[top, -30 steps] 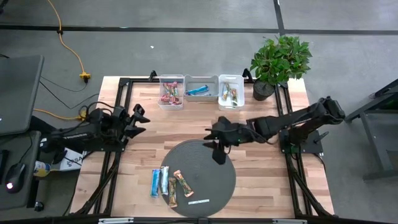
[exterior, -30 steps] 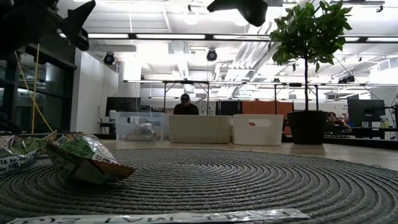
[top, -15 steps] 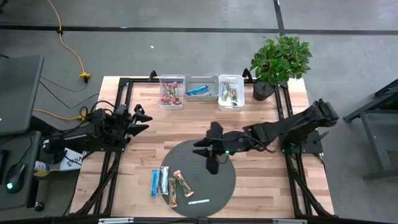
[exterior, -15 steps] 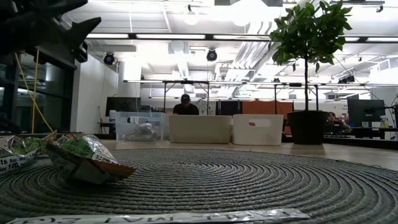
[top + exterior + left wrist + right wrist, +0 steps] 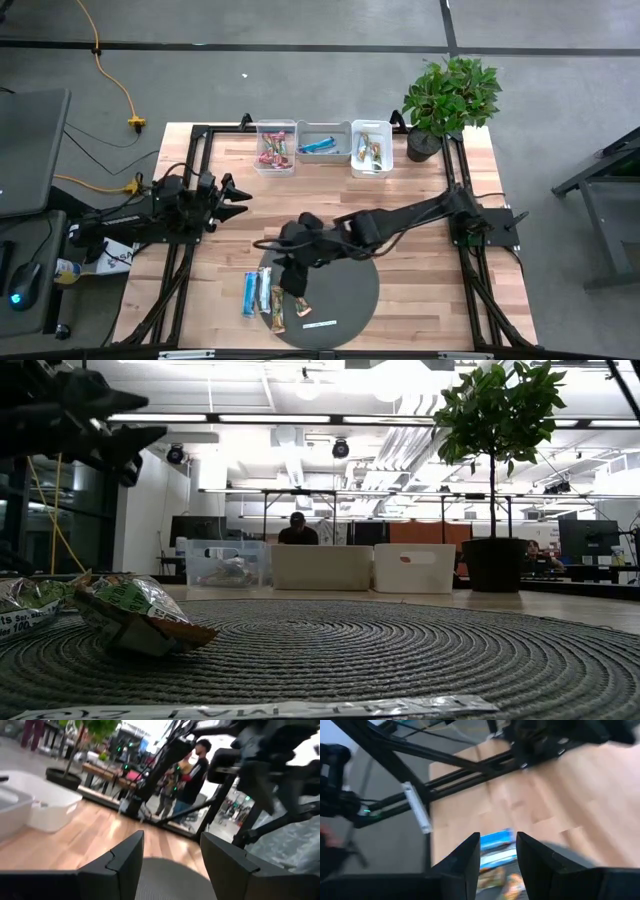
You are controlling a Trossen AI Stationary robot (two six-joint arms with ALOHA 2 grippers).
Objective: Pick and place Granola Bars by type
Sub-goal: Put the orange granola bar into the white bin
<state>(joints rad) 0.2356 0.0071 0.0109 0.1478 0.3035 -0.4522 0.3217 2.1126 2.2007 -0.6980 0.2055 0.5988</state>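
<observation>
You still have four granola bars (image 5: 267, 296) on and just beside the round mat (image 5: 345, 290), lower centre; three bins (image 5: 324, 146) at top already hold sorted bars. Your right gripper (image 5: 297, 297) hangs beside them, jaws parted, empty; left gripper (image 5: 232, 194) waits mid-left, released.

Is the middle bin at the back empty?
No, the middle bin holds a blue bar, seen from above.
</observation>
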